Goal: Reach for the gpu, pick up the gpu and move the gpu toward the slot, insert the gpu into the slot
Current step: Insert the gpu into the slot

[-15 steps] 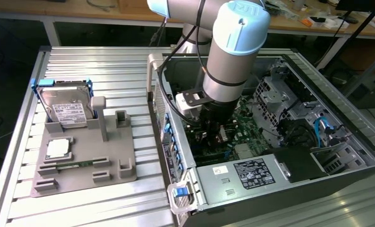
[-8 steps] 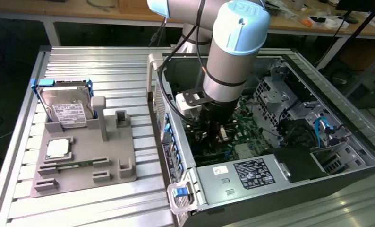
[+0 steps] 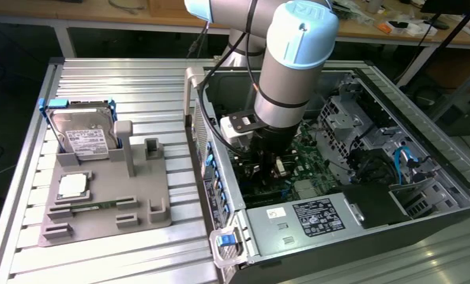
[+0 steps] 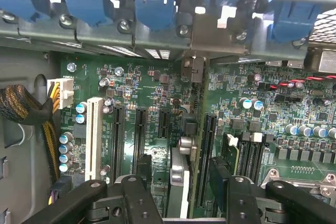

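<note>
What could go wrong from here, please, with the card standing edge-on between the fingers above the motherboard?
1. The hand straddles the gpu with little room on either side. A crooked lift could drag a finger along the card and tilt it.
2. The card hides the slot beneath it, so it may be only partly seated.
3. Capacitors stand close by on the motherboard. A sideways move might knock them.

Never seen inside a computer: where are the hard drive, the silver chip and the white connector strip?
hard drive (image 3: 83, 141), exterior view, its white label.
silver chip (image 3: 73, 184), exterior view, middle of its top.
white connector strip (image 4: 94, 139), wrist view, midway along it.
</note>
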{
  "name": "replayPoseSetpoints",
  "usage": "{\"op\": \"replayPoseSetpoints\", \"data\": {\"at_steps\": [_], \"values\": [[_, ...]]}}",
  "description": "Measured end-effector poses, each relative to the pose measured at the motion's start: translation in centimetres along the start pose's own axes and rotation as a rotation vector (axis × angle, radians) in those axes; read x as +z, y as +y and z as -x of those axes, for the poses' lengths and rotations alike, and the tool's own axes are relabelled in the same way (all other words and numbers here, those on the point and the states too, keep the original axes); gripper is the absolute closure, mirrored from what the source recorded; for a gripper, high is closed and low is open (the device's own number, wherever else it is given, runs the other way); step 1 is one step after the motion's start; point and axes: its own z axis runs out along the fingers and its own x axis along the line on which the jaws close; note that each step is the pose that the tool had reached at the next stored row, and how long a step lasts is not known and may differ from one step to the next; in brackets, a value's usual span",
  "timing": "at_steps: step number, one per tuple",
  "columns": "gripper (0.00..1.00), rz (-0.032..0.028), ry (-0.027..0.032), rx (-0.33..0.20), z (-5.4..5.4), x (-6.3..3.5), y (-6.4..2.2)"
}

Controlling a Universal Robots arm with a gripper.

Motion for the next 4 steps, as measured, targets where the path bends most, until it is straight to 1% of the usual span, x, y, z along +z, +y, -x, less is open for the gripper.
{"op": "replayPoseSetpoints", "data": {"at_steps": [4], "values": [[0.44, 0.0, 0.0, 0.0, 0.0, 0.0, 0.0]]}}
